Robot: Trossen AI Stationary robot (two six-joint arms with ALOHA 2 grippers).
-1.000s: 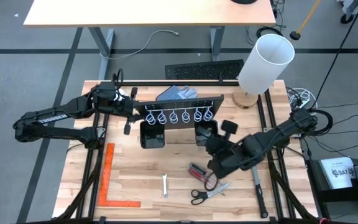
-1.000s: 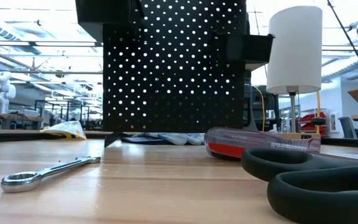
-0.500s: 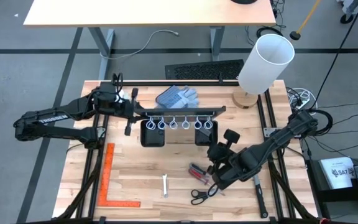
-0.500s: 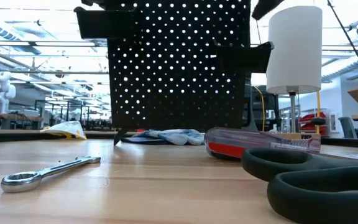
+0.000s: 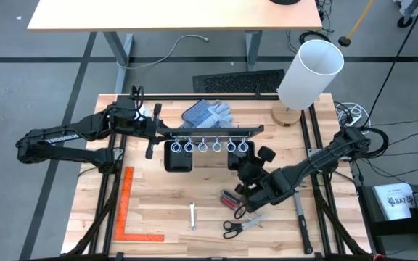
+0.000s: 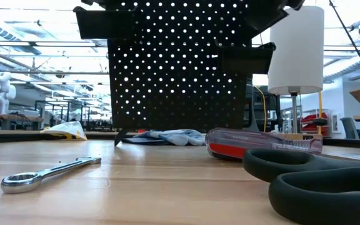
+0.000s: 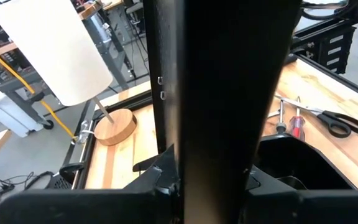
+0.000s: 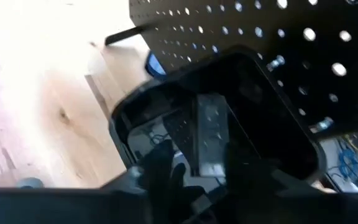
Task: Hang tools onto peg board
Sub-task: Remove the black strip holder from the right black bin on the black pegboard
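The peg board (image 5: 216, 130) stands upright across the middle of the table, seen edge-on from above, with its wire rings (image 5: 209, 145) and two black bins (image 5: 178, 157) facing the near edge. My left gripper (image 5: 153, 133) is shut on the board's left end. My right gripper (image 5: 245, 177) hovers open by the right bin (image 8: 278, 143), in which a silvery tool (image 8: 210, 140) shows. On the table lie a wrench (image 5: 192, 216), a red-handled screwdriver (image 5: 231, 197) and scissors (image 5: 242, 224). My left gripper holds the peg board by its left upright edge (image 7: 229, 93), with a finger on each face of the panel. The fingers come level from the table's left side. The board stands upright in the hold.
A white lamp (image 5: 307, 72) on a round wooden foot stands at the far right. Grey gloves (image 5: 207, 111) lie behind the board. An orange square (image 5: 130, 214) lies near left, a dark long tool (image 5: 300, 214) near right. Metal rails line the table's sides.
The peg board has been tipped from leaning back to upright, with my left gripper still on its left end. My right gripper has come down a little by the right bin and opened.
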